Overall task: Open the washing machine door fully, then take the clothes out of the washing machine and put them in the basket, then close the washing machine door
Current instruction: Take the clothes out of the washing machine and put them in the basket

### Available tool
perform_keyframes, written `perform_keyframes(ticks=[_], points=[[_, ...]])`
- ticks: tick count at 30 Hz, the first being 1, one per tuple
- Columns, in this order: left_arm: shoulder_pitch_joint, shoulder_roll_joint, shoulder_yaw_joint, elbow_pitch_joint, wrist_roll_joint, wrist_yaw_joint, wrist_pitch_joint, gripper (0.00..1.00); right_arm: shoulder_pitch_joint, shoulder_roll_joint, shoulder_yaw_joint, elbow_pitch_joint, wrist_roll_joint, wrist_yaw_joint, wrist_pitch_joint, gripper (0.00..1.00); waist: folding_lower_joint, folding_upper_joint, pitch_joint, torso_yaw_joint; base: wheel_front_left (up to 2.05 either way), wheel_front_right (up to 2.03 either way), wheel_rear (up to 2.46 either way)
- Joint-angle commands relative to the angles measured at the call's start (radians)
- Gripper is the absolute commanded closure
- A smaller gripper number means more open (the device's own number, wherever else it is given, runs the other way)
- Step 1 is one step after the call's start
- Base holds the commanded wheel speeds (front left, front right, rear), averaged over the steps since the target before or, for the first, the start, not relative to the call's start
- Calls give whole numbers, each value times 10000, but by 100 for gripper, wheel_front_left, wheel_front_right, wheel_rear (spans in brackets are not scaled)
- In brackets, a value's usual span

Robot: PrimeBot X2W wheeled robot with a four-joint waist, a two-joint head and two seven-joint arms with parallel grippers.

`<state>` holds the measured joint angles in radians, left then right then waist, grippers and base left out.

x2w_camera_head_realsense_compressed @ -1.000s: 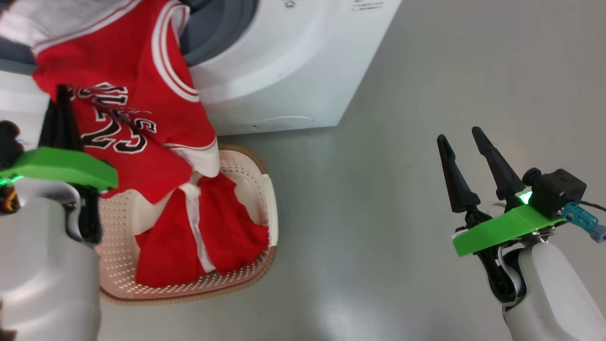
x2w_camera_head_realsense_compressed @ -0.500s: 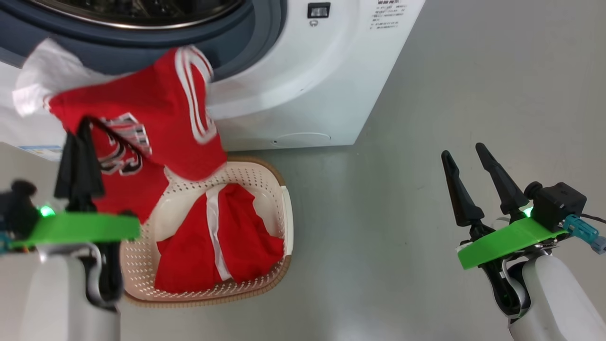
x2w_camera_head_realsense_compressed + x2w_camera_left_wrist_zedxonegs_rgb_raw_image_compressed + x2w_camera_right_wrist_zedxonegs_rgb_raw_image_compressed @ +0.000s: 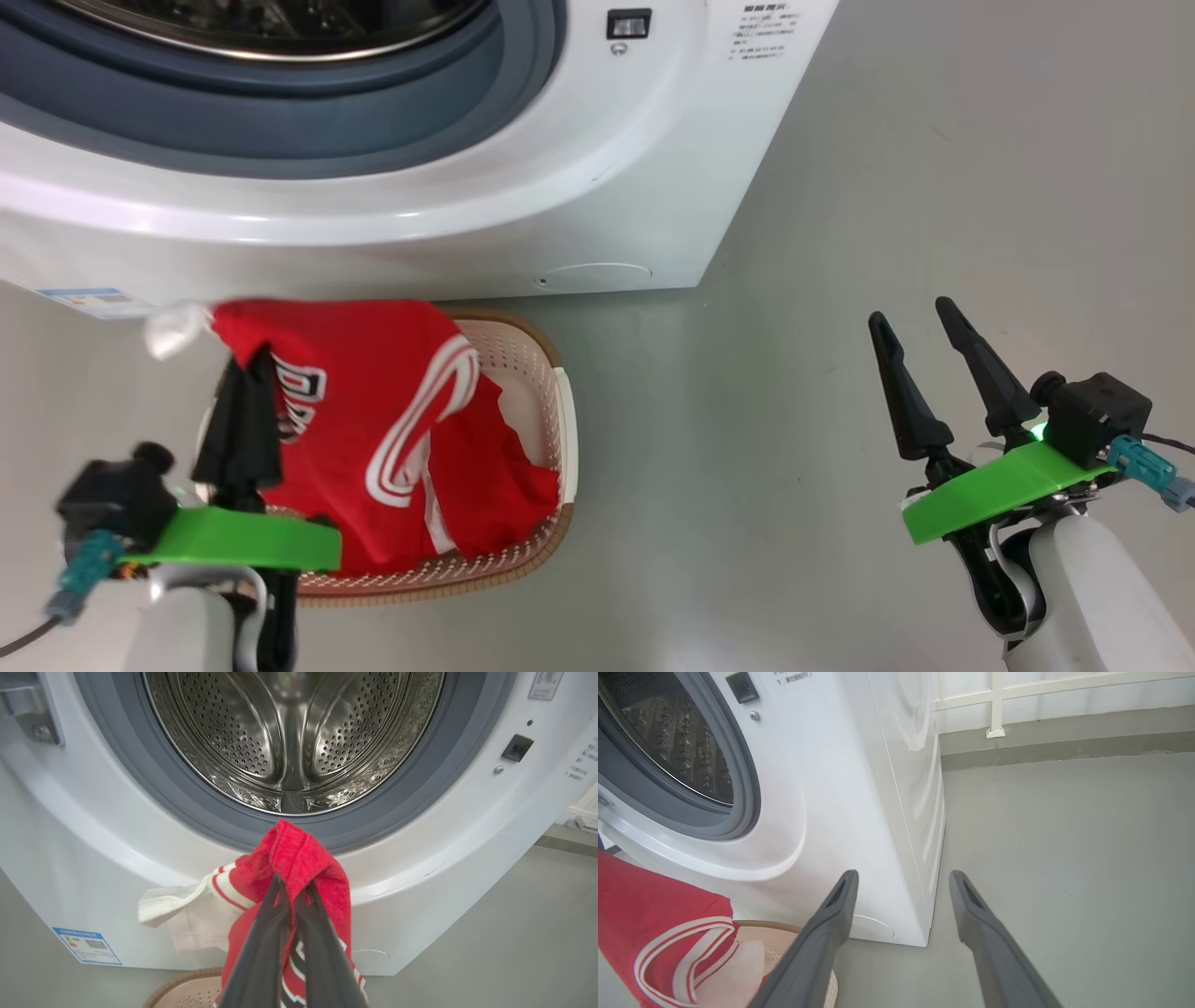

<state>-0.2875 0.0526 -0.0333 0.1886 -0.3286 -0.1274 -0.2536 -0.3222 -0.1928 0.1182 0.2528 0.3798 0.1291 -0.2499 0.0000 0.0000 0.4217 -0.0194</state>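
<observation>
My left gripper is shut on the red clothes, a jersey with white stripes, held just over the cream basket. More red cloth lies inside the basket. In the left wrist view the fingers pinch a red fold in front of the washing machine, whose steel drum stands bare. My right gripper hangs open over the floor at the right, apart from everything. The washing machine door is out of view.
The washing machine stands right behind the basket. Grey floor stretches to the right of both. A white rail and low wall run along the far side in the right wrist view.
My left gripper has come back from the drum's mouth with the jersey, which now hangs low over the basket. The right gripper has barely moved.
</observation>
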Motion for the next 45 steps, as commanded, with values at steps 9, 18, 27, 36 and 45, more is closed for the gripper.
perform_keyframes(ticks=[9, 18, 27, 36, 45], points=[[-1219, 118, 78, 3169, 70, -14, -82, 100, -126, 33, 247, -334, 16, 16, -118, 0, 0, 0, 545, -389, 0, 0, 0], [-2798, 219, -128, 7113, 282, -29, -82, 100, -353, 284, 186, -418, 19, 16, -118, 0, 0, 0, 1131, -916, 0, 0, 0], [-4222, 629, -470, 9710, 425, -31, -82, 100, -671, 488, 165, -512, 22, 16, -118, 0, 0, 0, 1777, -1415, 0, 0, 0], [-4954, 906, -555, 10804, 396, -13, -46, 12, -757, 632, 151, -478, 4, 16, -118, 0, 0, 0, 1890, -1634, 0, 0, 0], [-4844, 984, -626, 10926, 270, -21, -70, 0, -720, 686, 217, -363, 21, 16, -118, 0, 0, 0, 1432, -1593, 0, 0, 0]])
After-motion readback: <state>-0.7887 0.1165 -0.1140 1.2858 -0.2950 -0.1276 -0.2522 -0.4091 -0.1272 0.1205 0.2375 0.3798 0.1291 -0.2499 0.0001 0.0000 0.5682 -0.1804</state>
